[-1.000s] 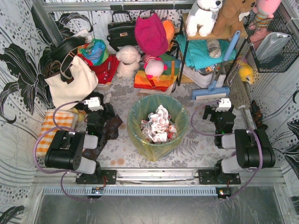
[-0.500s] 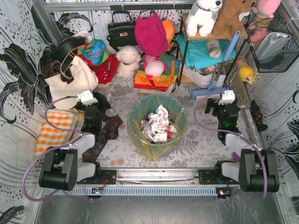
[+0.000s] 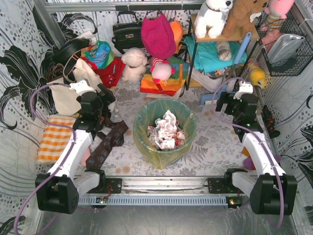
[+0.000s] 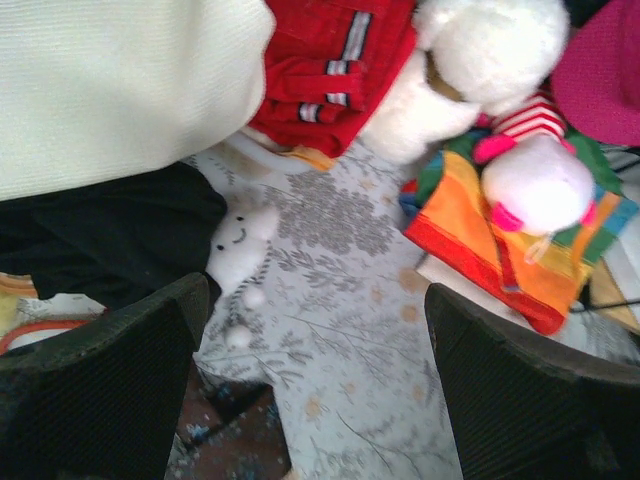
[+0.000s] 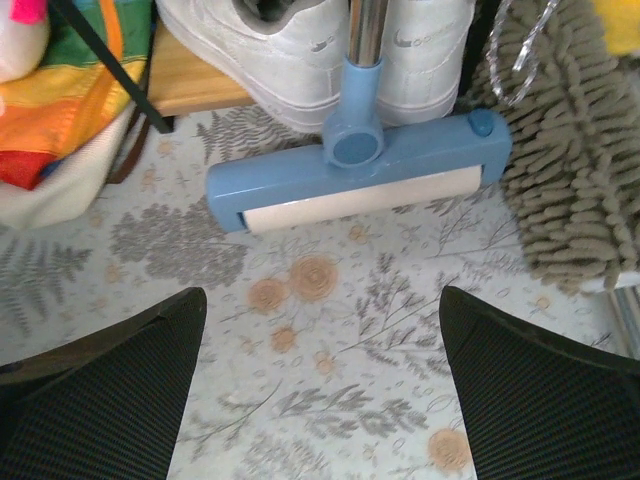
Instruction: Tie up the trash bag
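Left pincer (image 4: 315, 320) hangs with its jaws wide apart and nothing between them, above the floral surface (image 4: 340, 260), near a cream tote bag (image 4: 120, 90) and a white plush toy (image 4: 490, 60). Right pincer (image 5: 320, 320) is likewise spread and bare, just short of a blue mop head (image 5: 360, 185). Between the two arms, well apart from both, the yellow trash bag (image 3: 160, 157) stands upright, its mouth open and untied, with crumpled white-and-red paper (image 3: 165, 129) inside.
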Motion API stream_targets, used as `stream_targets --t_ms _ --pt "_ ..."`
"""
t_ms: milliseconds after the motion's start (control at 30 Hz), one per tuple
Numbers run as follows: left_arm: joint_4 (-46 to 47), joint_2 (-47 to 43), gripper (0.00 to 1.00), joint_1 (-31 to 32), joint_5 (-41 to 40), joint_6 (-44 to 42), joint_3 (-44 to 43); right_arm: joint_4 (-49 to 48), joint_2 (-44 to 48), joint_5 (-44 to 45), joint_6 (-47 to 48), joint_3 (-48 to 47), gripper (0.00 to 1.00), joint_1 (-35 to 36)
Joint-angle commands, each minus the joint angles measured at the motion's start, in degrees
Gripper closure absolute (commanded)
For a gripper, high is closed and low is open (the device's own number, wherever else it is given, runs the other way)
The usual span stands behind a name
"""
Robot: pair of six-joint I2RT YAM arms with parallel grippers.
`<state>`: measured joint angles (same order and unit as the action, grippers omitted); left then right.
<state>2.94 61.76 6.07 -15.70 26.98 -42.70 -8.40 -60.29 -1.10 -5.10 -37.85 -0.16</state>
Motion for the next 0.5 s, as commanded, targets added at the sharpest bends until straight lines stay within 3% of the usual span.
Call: stream_targets --t_ms 0,300,467 --pt "-16.3 -2.7 0.02 0.3 8.4 2.4 -7.5 14.4 2.0 -6.9 -5.7 -6.2 0.03 -0.3" --pt "-38.4 -4.5 0.01 0.3 15.8 5.4 -21.5 25.4 3.5 -15.6 -10.2 -16.1 0.01 -0.3" --pt "-48.6 -4.3 0.03 1.0 18.6 7.5 -27.8 31.0 2.8 -24.6 -11.5 -23.1 0.16 -0.3"
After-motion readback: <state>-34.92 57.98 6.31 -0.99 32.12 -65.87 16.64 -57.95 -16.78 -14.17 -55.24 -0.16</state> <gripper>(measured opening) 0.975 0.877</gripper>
